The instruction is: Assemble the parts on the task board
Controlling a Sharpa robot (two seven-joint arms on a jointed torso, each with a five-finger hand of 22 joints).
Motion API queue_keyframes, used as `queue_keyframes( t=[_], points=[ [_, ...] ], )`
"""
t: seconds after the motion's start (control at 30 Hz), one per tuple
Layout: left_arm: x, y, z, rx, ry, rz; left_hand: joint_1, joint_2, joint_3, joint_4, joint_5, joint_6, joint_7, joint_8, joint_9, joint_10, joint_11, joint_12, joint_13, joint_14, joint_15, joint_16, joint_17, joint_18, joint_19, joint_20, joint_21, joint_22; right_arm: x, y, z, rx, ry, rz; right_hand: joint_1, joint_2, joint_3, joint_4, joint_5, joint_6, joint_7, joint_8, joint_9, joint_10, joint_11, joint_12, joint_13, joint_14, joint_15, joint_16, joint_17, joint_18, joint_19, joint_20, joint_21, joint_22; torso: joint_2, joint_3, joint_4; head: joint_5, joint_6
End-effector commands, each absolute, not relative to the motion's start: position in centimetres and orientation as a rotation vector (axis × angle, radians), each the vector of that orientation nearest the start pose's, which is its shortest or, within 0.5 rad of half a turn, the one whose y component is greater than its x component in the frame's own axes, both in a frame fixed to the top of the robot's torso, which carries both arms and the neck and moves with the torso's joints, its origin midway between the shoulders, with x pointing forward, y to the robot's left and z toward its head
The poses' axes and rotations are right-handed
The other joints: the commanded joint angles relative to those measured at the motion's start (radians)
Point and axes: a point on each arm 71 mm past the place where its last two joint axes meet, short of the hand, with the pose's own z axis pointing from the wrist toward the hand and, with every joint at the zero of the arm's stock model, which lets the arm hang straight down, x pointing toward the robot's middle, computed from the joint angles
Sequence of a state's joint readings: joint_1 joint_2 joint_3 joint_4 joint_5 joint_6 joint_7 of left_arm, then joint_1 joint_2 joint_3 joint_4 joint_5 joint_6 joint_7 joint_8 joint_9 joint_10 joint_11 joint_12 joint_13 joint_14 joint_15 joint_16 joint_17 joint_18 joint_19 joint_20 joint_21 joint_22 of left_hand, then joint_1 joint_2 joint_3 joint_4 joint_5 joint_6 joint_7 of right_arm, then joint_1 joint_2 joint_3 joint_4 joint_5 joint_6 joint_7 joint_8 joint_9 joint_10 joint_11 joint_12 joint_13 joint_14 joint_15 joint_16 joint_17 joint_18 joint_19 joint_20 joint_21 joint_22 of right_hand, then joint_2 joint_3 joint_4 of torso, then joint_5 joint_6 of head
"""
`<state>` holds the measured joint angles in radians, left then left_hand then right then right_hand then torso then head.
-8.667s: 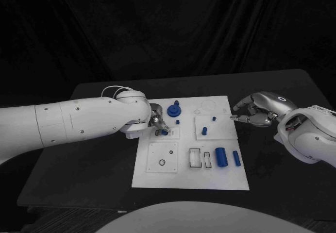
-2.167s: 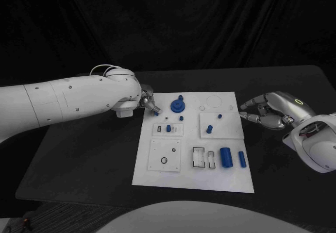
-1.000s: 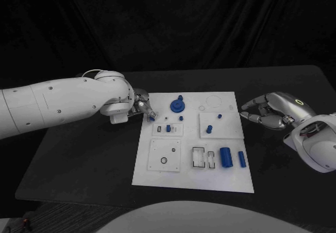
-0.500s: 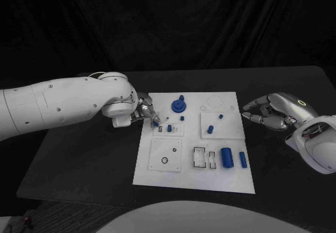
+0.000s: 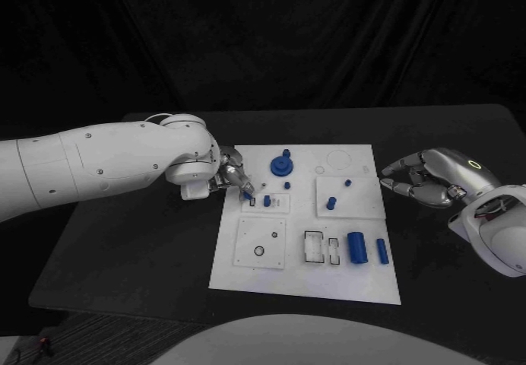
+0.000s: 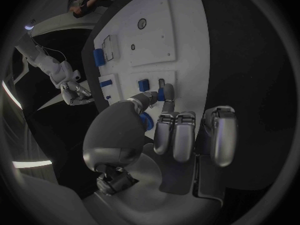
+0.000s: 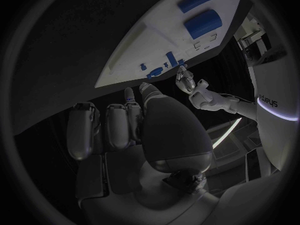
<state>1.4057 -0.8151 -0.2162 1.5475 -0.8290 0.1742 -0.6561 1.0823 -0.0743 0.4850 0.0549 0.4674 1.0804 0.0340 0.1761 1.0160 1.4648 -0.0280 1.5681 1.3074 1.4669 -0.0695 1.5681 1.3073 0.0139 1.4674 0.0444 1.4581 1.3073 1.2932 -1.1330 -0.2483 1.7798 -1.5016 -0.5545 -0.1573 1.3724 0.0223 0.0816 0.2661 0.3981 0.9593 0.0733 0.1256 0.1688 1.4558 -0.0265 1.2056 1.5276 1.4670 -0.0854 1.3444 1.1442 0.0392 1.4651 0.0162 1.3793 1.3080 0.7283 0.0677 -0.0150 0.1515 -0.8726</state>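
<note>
The white task board [image 5: 329,293] lies in the middle of the black table. My left hand [image 5: 227,176] hovers at the board's left edge and pinches a small blue part [image 5: 245,195] between thumb and a finger. That part [image 6: 160,96] hangs just over the small slotted plate [image 5: 267,202], next to a blue peg [image 5: 267,201] standing in it. My right hand [image 5: 422,181] rests off the board's right edge, fingers curled in with nothing in them. A blue gear-shaped part [image 5: 282,162] sits at the board's far side.
Two blue cylinders [image 5: 357,246] lie side by side near the board's right front. Small blue pegs [image 5: 331,202] stand in the right square plate. A square plate with a ring [image 5: 258,249] sits at the left front. Bare table surrounds the board.
My left hand has moved a little along the board's left edge toward the slotted plate, carrying the small blue part. The right hand has stayed put.
</note>
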Motion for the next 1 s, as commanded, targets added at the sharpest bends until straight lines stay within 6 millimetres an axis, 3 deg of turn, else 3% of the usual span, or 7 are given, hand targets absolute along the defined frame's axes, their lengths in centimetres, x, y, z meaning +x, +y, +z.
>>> queue_keyframes(
  t=[0.03,0.73,0.83,1.0],
  points=[
    [47.4,20.5,-20.1,-0.264,2.474,-0.339,-0.009,0.002,0.026,-0.021,-0.005,-0.005,0.000,0.003,0.001,0.106,-0.003,0.003,0.263,0.104,-0.003,0.003,0.264,0.020,0.013,-0.004,-0.006,0.219,41.7,-26.8,-18.3,-0.089,1.558,0.544,0.009,-0.003,0.004,0.002,0.007,0.007,0.001,-0.005,-0.001,0.003,-0.006,-0.004,-0.349,0.040,-0.009,0.003,0.000,0.003,0.034,0.002,0.001,0.207,0.000,0.0003,0.0000,0.002,0.000],
    [47.0,20.4,-21.0,-0.254,2.503,-0.337,-0.011,0.006,0.031,-0.027,-0.021,-0.009,0.001,0.003,0.004,0.106,-0.002,0.003,0.263,0.104,-0.002,0.003,0.264,0.021,0.010,-0.003,-0.010,0.218,41.7,-26.8,-18.3,-0.090,1.561,0.544,-0.001,-0.004,0.003,0.012,0.001,0.009,0.002,-0.007,-0.002,0.003,-0.004,-0.006,-0.350,0.040,-0.008,0.002,-0.002,0.004,0.033,0.003,-0.001,0.206,0.000,0.0001,0.0002,0.004,0.000],
    [47.0,20.3,-21.1,-0.254,2.503,-0.337,-0.018,0.009,0.032,-0.030,-0.045,-0.014,0.003,0.003,0.007,0.106,0.000,0.003,0.263,0.104,-0.001,0.003,0.264,0.021,0.009,-0.002,-0.010,0.218,41.7,-26.8,-18.3,-0.090,1.563,0.544,-0.001,-0.004,0.003,0.012,0.001,0.009,0.002,-0.007,-0.002,0.003,-0.004,-0.006,-0.350,0.040,-0.008,0.002,-0.003,0.004,0.033,0.003,0.000,0.206,0.000,0.0000,0.0000,0.002,0.000],
    [47.0,20.3,-21.2,-0.250,2.509,-0.336,-0.021,0.011,0.032,-0.031,-0.054,-0.015,0.003,0.003,0.008,0.106,0.001,0.003,0.263,0.104,0.000,0.003,0.264,0.022,0.007,-0.001,-0.014,0.216,41.7,-26.8,-18.4,-0.089,1.569,0.542,-0.001,-0.005,0.004,0.012,0.001,0.009,0.001,-0.007,-0.002,0.002,-0.005,-0.008,-0.352,0.039,-0.008,0.002,-0.003,0.004,0.033,0.003,-0.001,0.206,0.000,-0.0001,-0.0002,0.001,0.000]
  ],
)
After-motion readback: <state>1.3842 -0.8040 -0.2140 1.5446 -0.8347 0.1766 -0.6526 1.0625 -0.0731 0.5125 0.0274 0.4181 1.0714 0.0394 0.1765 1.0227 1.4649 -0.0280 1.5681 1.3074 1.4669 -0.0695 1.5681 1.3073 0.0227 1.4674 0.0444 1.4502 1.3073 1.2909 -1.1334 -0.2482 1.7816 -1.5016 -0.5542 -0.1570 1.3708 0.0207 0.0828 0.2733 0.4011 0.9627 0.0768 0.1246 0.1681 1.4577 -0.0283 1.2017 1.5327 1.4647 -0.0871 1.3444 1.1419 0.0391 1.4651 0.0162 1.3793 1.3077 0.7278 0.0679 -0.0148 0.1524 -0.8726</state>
